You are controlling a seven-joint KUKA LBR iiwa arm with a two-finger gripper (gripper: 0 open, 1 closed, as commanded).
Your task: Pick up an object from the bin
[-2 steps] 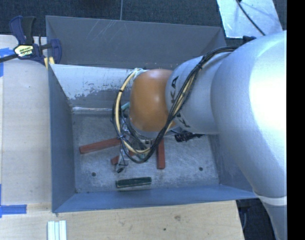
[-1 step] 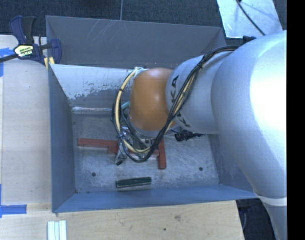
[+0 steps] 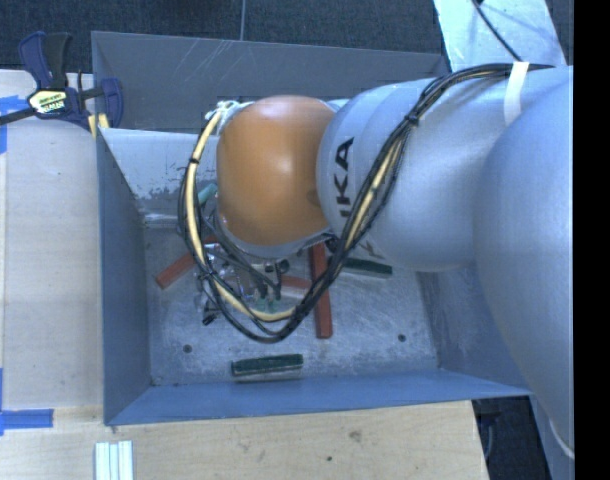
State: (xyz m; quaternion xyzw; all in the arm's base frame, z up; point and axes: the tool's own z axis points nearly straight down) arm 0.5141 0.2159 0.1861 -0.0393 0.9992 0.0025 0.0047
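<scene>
Smooth orange wrist dome (image 3: 270, 168) overhangs a stick (image 3: 323, 320) — slim, rust-red.

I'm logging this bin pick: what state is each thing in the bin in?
Dark bar: lying flat by the bin's near wall, apart from the rest.
Red-brown stick: lying on the floor, top end hidden under the arm.
Orange stick: lying slanted at left, one end hidden behind the cables.
Green strip: mostly hidden under the arm.

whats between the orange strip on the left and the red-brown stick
In the camera view, the arm's looped wrist cables hang between the orange strip and the red-brown stick.
</scene>
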